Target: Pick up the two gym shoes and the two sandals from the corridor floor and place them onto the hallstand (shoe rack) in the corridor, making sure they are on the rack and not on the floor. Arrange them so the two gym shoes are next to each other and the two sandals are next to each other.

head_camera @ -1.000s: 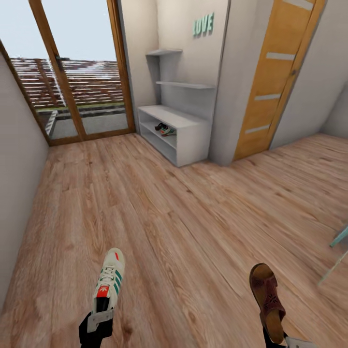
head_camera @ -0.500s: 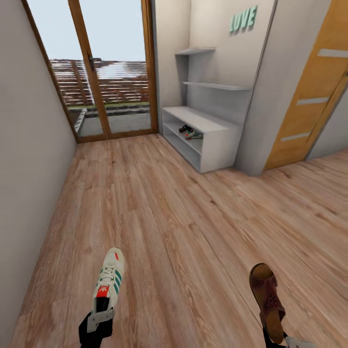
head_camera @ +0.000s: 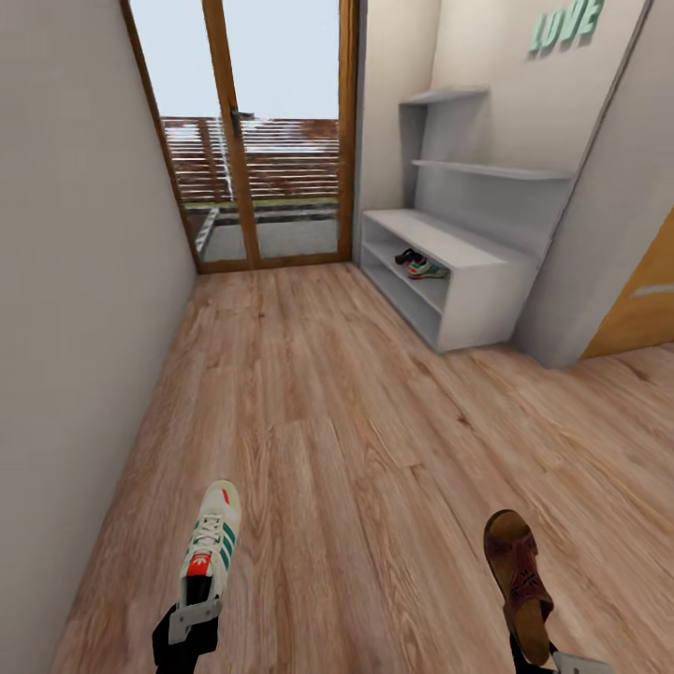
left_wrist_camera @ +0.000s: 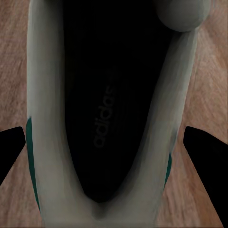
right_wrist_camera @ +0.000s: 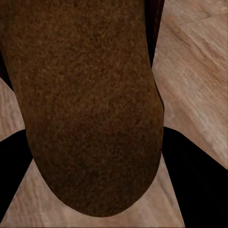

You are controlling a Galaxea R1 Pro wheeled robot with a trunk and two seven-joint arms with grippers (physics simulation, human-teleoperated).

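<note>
The setting is the entrance corridor of a home; the floor (head_camera: 356,440) is light wood-plank laminate between plain pale walls (head_camera: 75,281); a wood-framed glazed door (head_camera: 253,140) at the far end opens onto a fenced terrace; a pale grey shoe rack (head_camera: 468,271) with floating shelves stands at the right; teal decorative letters (head_camera: 564,25) hang above it; an orange interior door (head_camera: 641,314) adjoins.

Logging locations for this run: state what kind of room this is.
Likely a home entrance corridor: wood-plank floor, a pale grey shoe rack with shelves above against the wall, and a glazed wooden door opening onto an outdoor terrace.
</note>
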